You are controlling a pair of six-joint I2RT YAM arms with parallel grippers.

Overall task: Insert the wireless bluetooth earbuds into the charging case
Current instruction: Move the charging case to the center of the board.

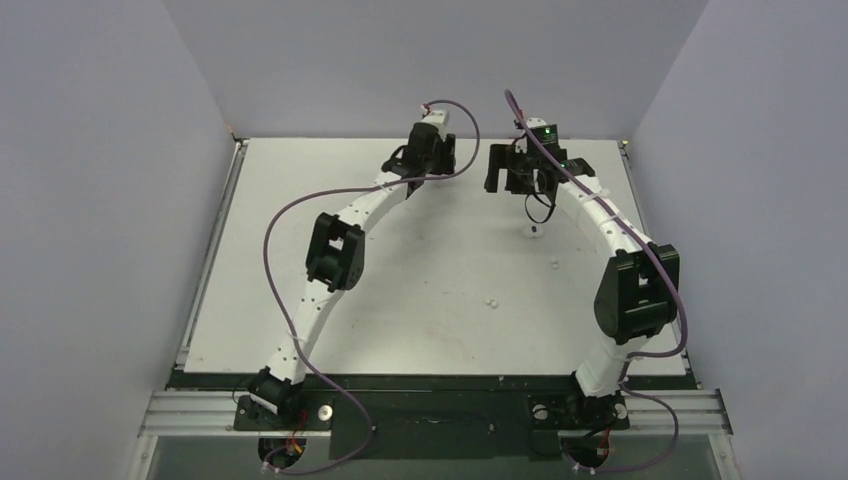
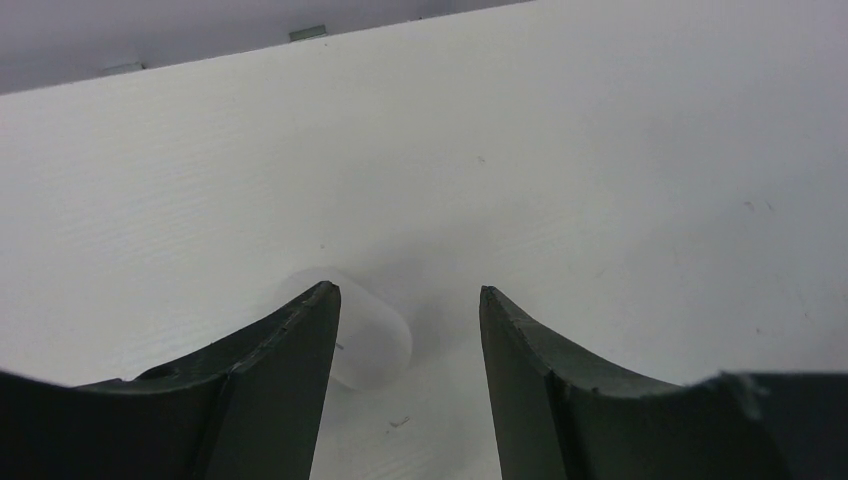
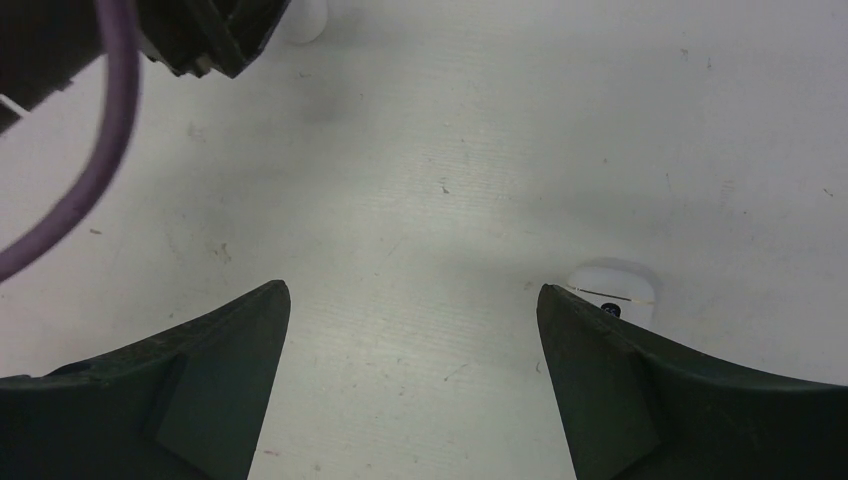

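The charging case (image 2: 375, 335) is a smooth white rounded pebble lying on the table. My left gripper (image 2: 410, 290) stands open over it. The case sits against the inner side of the left finger (image 2: 300, 370), partly hidden behind it and well apart from the other finger. From above, the left gripper (image 1: 428, 160) covers the case. My right gripper (image 3: 413, 285) is open wide over bare table. Another small white case (image 3: 612, 288) with a thin seam and a dark dot lies just past its right fingertip. Tiny white earbuds (image 1: 535, 232) (image 1: 553, 265) (image 1: 490, 300) dot the table.
The right wrist view shows the left gripper's dark body (image 3: 200, 40) and its purple cable (image 3: 110, 120) at top left, with the case (image 3: 308, 22) beside it. The table's back edge (image 2: 300, 35) lies just beyond the left gripper. Grey walls enclose the table on three sides.
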